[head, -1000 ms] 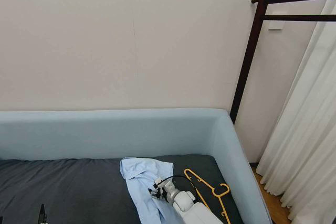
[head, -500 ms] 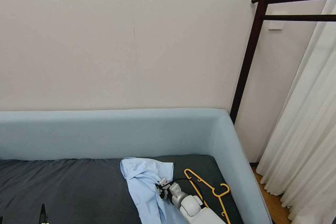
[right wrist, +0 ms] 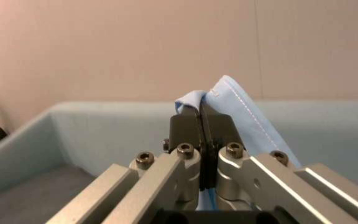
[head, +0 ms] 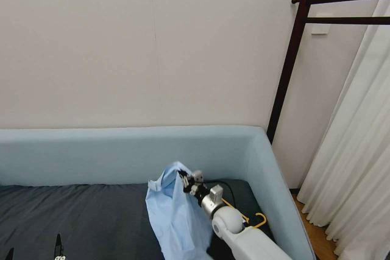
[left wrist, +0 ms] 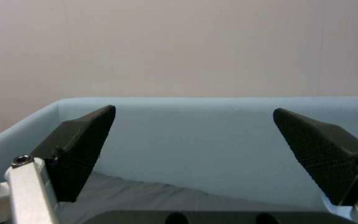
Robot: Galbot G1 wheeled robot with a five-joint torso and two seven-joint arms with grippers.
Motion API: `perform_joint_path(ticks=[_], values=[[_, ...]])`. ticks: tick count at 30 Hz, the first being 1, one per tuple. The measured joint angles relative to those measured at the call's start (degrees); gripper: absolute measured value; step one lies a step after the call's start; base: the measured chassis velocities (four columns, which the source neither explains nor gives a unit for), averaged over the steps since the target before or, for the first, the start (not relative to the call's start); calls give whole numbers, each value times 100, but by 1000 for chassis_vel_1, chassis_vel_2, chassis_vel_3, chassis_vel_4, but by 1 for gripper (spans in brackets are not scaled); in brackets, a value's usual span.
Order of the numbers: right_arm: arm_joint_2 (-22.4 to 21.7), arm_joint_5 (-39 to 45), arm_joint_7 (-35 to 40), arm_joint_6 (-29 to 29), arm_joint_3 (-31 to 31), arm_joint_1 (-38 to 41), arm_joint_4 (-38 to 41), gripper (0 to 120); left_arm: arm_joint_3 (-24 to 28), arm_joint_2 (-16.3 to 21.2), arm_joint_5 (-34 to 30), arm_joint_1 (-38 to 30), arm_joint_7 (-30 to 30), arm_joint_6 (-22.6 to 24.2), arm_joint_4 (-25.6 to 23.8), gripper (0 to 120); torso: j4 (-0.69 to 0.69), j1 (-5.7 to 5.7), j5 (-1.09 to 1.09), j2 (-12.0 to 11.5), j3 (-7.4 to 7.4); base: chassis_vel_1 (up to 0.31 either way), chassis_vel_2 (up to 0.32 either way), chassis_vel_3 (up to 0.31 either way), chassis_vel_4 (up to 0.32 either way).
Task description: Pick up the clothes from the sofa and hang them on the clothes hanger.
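You're looking at a room in a home, most likely a living-room or bedroom corner. The sofa (head: 122, 153), pale blue with a dark grey seat cushion (head: 73, 211), stands against a plain painted wall (head: 152, 47). Just past the sofa's right end rises a dark wooden clothes rack (head: 286, 68) topped with a turned finial. Beyond it, long white curtains (head: 359, 150) hang down to a wood floor (head: 314, 226). Over the sofa's seat near that same end you have a light-blue shirt (head: 177, 217) and an orange hanger (head: 259, 218), ordinary household laundry things.
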Motion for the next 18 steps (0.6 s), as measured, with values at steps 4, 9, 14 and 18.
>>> perform_joint_path(ticks=[4,9,14,18], values=[[-126,276,69,-41,-134,250,404,0,5,53,-23,7,-8,-17,-18,100,0,0,0,0,0,0,0,0,0],[-215,590,89,84,-347,855,632,0,-38,151,-128,13,-22,-44,-23,100,0,0,0,0,0,0,0,0,0],[-61,905,255,270,-433,1738,594,0,-40,205,-219,-20,-26,-51,-40,100,1,0,-1,0,0,0,0,0,0],[2,1110,416,312,-478,2409,469,0,-34,250,-298,-68,-26,-42,-44,100,1,0,-1,0,1,0,0,0,0]])
